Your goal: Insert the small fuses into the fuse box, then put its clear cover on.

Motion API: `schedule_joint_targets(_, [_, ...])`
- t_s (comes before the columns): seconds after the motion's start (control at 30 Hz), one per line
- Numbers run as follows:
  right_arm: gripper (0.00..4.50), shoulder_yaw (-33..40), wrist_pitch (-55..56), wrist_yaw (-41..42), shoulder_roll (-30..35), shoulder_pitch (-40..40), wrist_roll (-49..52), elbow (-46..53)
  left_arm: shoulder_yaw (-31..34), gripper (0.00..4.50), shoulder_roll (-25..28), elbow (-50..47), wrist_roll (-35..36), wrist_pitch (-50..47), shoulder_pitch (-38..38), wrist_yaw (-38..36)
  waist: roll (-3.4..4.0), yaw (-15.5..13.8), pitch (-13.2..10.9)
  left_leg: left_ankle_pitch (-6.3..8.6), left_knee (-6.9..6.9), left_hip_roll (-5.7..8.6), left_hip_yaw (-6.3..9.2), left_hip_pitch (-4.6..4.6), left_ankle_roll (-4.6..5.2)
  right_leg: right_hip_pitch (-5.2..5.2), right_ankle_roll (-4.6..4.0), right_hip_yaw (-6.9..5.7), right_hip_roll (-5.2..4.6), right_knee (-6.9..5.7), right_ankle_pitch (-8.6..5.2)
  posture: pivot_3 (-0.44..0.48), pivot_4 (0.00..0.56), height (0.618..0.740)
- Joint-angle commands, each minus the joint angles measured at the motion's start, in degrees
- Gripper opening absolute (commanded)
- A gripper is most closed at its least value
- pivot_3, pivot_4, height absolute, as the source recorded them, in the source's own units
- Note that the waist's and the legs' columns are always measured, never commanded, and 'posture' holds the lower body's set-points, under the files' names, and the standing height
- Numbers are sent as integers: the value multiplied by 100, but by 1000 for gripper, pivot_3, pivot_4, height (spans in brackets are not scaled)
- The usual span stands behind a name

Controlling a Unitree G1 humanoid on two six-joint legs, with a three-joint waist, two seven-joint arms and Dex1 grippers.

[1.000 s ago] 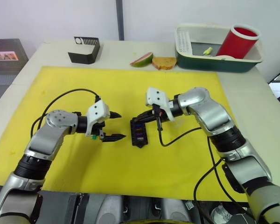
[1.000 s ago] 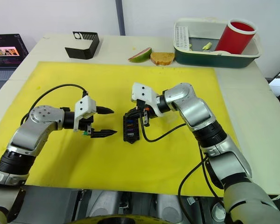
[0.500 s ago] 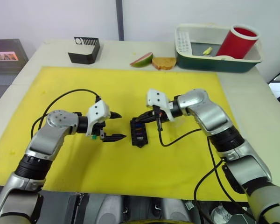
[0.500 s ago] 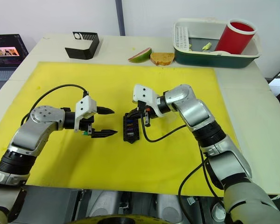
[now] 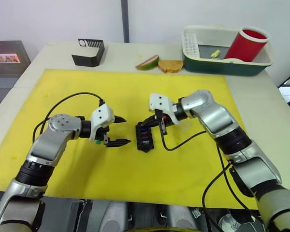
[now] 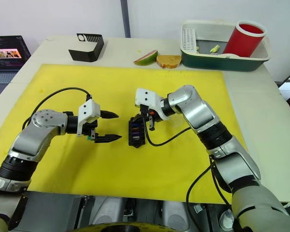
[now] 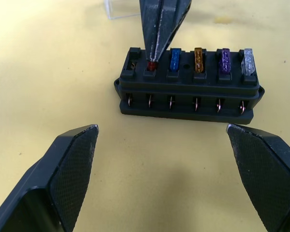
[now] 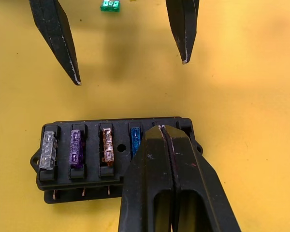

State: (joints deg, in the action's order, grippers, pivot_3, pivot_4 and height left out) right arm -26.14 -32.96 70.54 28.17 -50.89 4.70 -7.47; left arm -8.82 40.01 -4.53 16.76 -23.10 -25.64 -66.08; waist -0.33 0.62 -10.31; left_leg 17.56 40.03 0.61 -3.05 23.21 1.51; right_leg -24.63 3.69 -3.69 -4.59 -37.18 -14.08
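Black plastic, the fuse box lies on the yellow mat between the two arms, at the same place as one second ago. Its long axis runs away from the robot toward the far side of the table, and the slots face up. In the left wrist view five of the small fuses stand in a row in it: the red fuse, then a blue one, an amber one, a purple one and a clear one. The slot at the end beside the red one is empty.

Compared with the earlier frames, the right gripper has moved a little to the robot's left and sits over the far part of the box. Its fingers are pressed together, and the tip rests on the red fuse.

The left gripper has not moved. It hovers just beside the box with its fingers wide apart and holds nothing. A green fuse lies on the mat under this gripper. A corner of the clear cover lies on the mat to the right of the box.
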Motion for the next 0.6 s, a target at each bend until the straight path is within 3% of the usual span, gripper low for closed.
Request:
schedule_joint_targets(0.03, [13,-32,-253,57,89,164,4,29,70,4500,-7,-144,57,39,-119,0,0,2,0,0,0,0,0,0,0,0,0,0,0,0,0,0,150,740])
schedule_joint_targets(0.37, [13,1130,-1118,-17,324,-68,1094,1188,606,4500,236,-614,860,-706,-211,-140,1,8,-2,-1,0,0,3,14,-1,-15,0,0,-1,-1,0,0,150,740])
schedule_joint_targets(0.57, [13,1583,-970,208,1372,366,1272,1602,1521,4500,1164,-1289,1602,-1504,353,-375,1,13,-3,-1,-4,0,4,15,-3,-16,0,0,-5,8,0,0,150,740])
schedule_joint_targets(0.6, [255,1662,-902,266,1561,488,1300,1650,1710,4500,1350,-1376,1706,-1619,524,-419,1,15,-4,-1,-5,-1,4,16,-2,-16,-1,0,-6,11,0,0,150,740])
